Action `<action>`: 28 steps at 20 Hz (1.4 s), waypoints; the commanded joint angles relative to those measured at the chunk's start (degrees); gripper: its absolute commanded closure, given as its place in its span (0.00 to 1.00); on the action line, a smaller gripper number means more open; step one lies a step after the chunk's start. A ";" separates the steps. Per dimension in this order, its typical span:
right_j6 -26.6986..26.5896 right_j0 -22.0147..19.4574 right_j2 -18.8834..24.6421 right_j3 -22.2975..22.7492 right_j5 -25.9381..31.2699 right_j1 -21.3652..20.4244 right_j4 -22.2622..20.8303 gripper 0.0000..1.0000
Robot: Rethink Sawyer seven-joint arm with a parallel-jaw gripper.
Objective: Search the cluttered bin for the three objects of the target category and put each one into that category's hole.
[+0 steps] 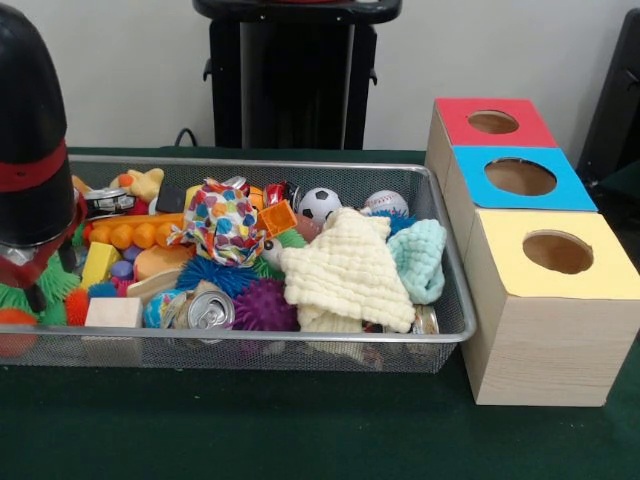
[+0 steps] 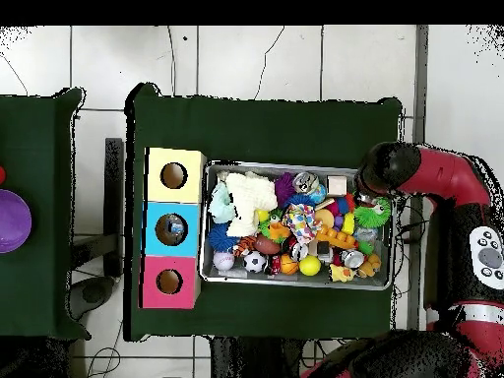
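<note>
The wire-mesh bin (image 1: 300, 165) is heaped with toys and cloths; it also shows in the overhead view (image 2: 295, 285). No pale blue bottle shows clearly in the heap. The blue-panelled hole (image 1: 520, 177) is the middle one of the wooden box beside the bin; in the overhead view something pale lies inside this hole (image 2: 170, 227). My arm's black and red end hangs over one end of the bin, with the gripper (image 1: 28, 282) low among spiky green toys. In the overhead view the gripper (image 2: 379, 189) is hidden under the arm.
The red-panelled hole (image 1: 493, 122) and yellow-panelled hole (image 1: 557, 252) flank the blue one. A cream cloth (image 1: 345, 270), a mint cloth (image 1: 418, 258), a silver can (image 1: 208, 312), a soccer ball (image 1: 319, 204) and a purple spiky ball (image 1: 263, 305) lie on top.
</note>
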 commanded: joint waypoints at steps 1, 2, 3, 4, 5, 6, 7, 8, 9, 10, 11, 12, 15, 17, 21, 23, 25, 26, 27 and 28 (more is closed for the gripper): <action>4.42 3.04 -5.36 -4.25 5.36 5.11 -4.73 0.00; 4.29 3.35 -5.79 -4.50 5.51 5.29 -4.61 0.00; 4.32 4.01 -6.69 -4.14 6.08 5.10 -4.73 0.00; 4.24 4.36 -7.20 -4.34 6.17 5.28 -4.63 0.00; 5.30 4.99 -8.33 -4.40 6.41 5.03 -4.73 0.00; 5.74 5.60 -9.30 -4.85 6.74 5.07 -5.10 0.00; 6.19 6.21 -10.26 -5.29 7.08 5.12 -5.47 0.00; 5.74 6.58 -10.85 -5.60 7.30 5.25 -5.50 0.00; 5.18 6.95 -11.65 -5.75 7.72 5.10 -5.63 0.00; 5.22 7.26 -12.32 -6.05 7.85 5.25 -5.51 0.00; 5.37 7.36 -13.25 -5.30 7.76 4.52 -5.23 0.00; 5.53 7.59 -13.88 -5.42 7.90 4.54 -4.99 0.00; 6.13 8.42 -16.29 -5.29 9.20 3.50 -4.50 0.00; 5.81 8.80 -17.59 -5.70 9.45 3.49 -4.54 0.00; 4.97 8.90 -19.15 -6.81 9.03 3.94 -4.22 0.00; 5.27 8.74 -19.91 -7.19 8.45 3.99 -4.00 0.00; 4.99 8.26 -19.93 -7.56 7.01 4.78 -3.77 0.00; 4.36 7.97 -19.68 -7.74 6.44 5.23 -3.50 0.00; 3.64 7.57 -19.37 -7.77 5.68 5.61 -3.35 0.00; 2.92 7.16 -19.06 -7.79 4.92 5.98 -3.20 0.00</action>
